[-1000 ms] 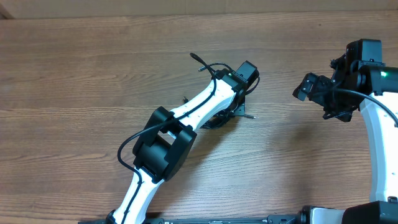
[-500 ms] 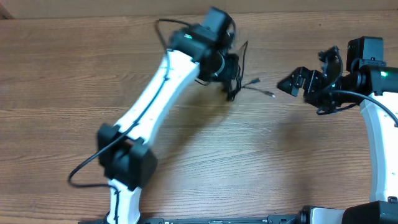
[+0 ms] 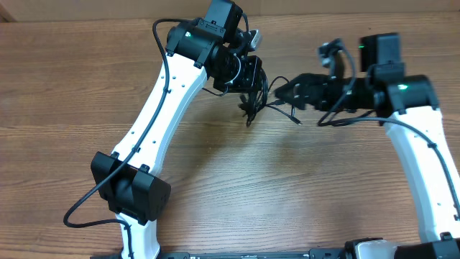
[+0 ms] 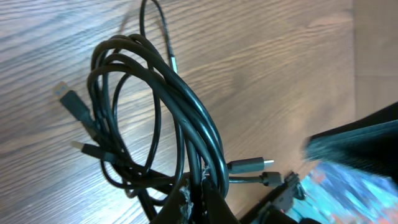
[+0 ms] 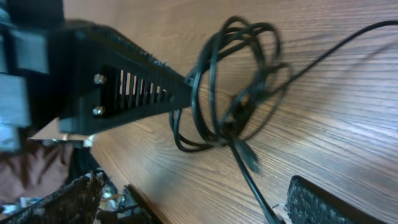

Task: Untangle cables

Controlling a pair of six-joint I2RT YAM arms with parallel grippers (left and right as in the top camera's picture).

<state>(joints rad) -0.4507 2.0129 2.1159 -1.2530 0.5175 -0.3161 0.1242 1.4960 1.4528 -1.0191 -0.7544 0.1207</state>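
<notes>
The cables (image 3: 251, 104) are a tangled bundle of thin black cords with small plug ends, hanging from my left gripper (image 3: 246, 80) above the middle of the table. In the left wrist view the left gripper (image 4: 200, 198) is shut on several strands of the looped cables (image 4: 155, 106). My right gripper (image 3: 287, 92) is open, just right of the bundle, close to the loose plug ends (image 3: 295, 119). In the right wrist view its fingers (image 5: 193, 199) are spread wide, one cable strand (image 5: 249, 177) runs down between them, and the bundle (image 5: 236, 93) hangs ahead.
The wooden table (image 3: 86, 93) spreads under both arms. The left arm's white links (image 3: 154, 122) cross the table's left middle. The right arm (image 3: 420, 151) stands along the right side. Thick black robot wires (image 3: 93, 205) loop beside the left arm.
My left gripper has lifted the cable bundle off the middle of the table. My right gripper has swung left to the bundle.
</notes>
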